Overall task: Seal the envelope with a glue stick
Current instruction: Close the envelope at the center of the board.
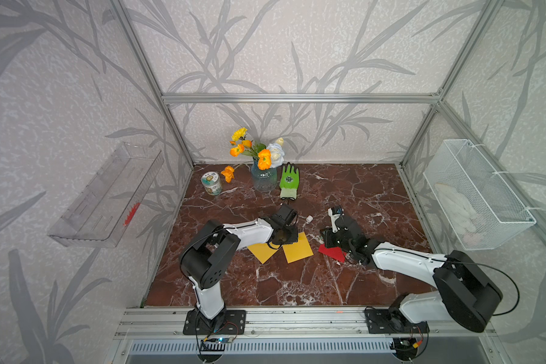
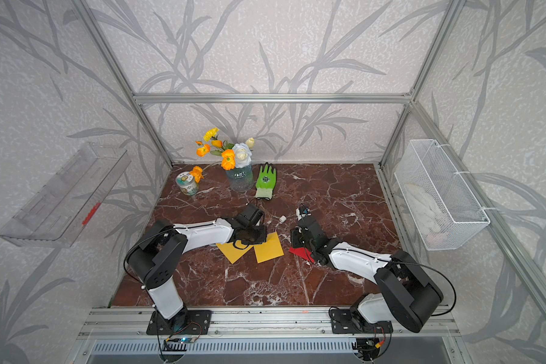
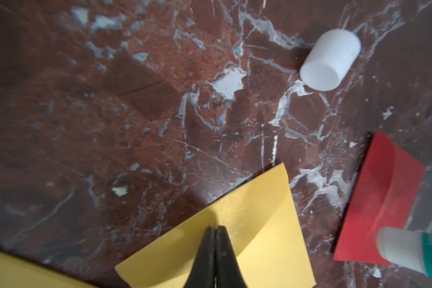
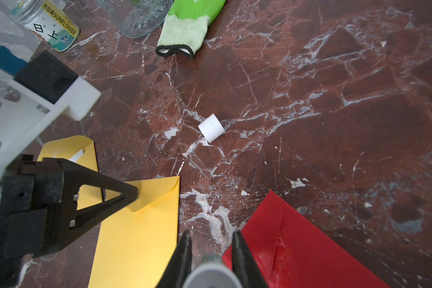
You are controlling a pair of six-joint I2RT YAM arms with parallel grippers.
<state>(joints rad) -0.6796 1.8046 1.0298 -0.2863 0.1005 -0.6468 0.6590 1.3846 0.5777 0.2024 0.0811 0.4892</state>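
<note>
Two yellow envelopes lie side by side on the marble table [image 1: 375,195]. My left gripper [image 3: 216,228] is shut, and its tips press on the folded flap [image 4: 157,192] of the nearer yellow envelope. A red envelope [image 1: 331,252] lies to the right with its flap open [image 4: 297,239]. My right gripper [image 4: 211,235] is shut on the glue stick [image 3: 409,251], a white tube with a teal label. The tube's uncapped end hangs by the red envelope's edge. Its white cap [image 1: 309,218] lies loose on the table behind the envelopes.
At the back stand a glass vase of flowers [image 1: 264,178], a green glove [image 1: 289,181] and a labelled jar [image 1: 211,183]. A wire basket [image 1: 476,195] hangs on the right wall. A clear shelf [image 1: 108,198] hangs on the left wall.
</note>
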